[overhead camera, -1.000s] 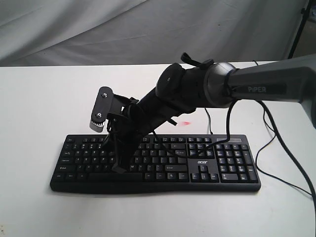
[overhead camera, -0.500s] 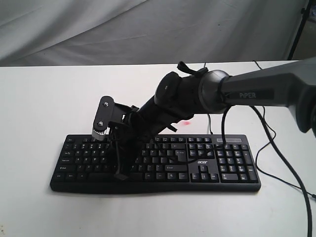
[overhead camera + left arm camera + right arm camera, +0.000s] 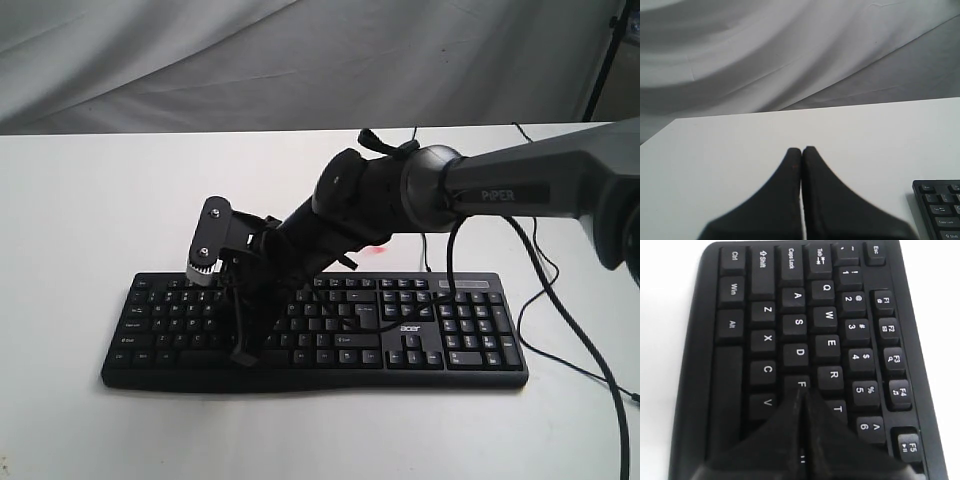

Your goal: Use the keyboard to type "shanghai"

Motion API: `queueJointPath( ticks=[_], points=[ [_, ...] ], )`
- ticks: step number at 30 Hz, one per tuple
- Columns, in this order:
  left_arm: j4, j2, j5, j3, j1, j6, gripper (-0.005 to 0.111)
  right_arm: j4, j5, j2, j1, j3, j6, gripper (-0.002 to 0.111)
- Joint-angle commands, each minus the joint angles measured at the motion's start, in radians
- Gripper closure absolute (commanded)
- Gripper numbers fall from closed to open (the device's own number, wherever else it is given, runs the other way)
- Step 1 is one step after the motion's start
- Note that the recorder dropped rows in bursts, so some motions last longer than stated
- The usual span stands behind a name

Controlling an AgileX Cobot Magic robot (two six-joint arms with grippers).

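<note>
The right gripper [image 3: 801,393] is clenched and empty, its two black fingers pressed flat together. Its tip sits at the edge of the F key [image 3: 801,384] on the keyboard [image 3: 765,315]; I cannot tell whether it presses the key.

Beyond the tip the legends read D, S, A and Caps Lock. To one side are R, E, W, Q and digits 1 to 6. To the other are V, C, X, Z, Shift, Ctrl, Win and Alt.

In the exterior view the arm [image 3: 560,185] bears "PiPER" and the keyboard [image 3: 460,335] bears a white "acer" logo [image 3: 412,328]. The keyboard's front edge runs just past the right gripper [image 3: 242,355], with bare white tabletop [image 3: 80,200] beyond it.

The left gripper [image 3: 801,148] is likewise clenched and empty over open tabletop [image 3: 715,150]. A corner of the keyboard [image 3: 940,210] lies off to its side, apart from the tip.
</note>
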Motion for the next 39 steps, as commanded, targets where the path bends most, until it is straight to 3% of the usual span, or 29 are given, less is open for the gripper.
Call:
queueJointPath(
  ticks=[1, 39],
  points=[
    [-0.001, 0.003, -0.006, 0.005, -0.004, -0.003, 0.106, 0.016, -0.005, -0.005, 0.003, -0.004, -0.015, 0.108],
    [-0.001, 0.003, -0.006, 0.005, -0.004, -0.003, 0.106, -0.005, 0.001, -0.067, 0.001, -0.004, -0.005, 0.108]
  ],
)
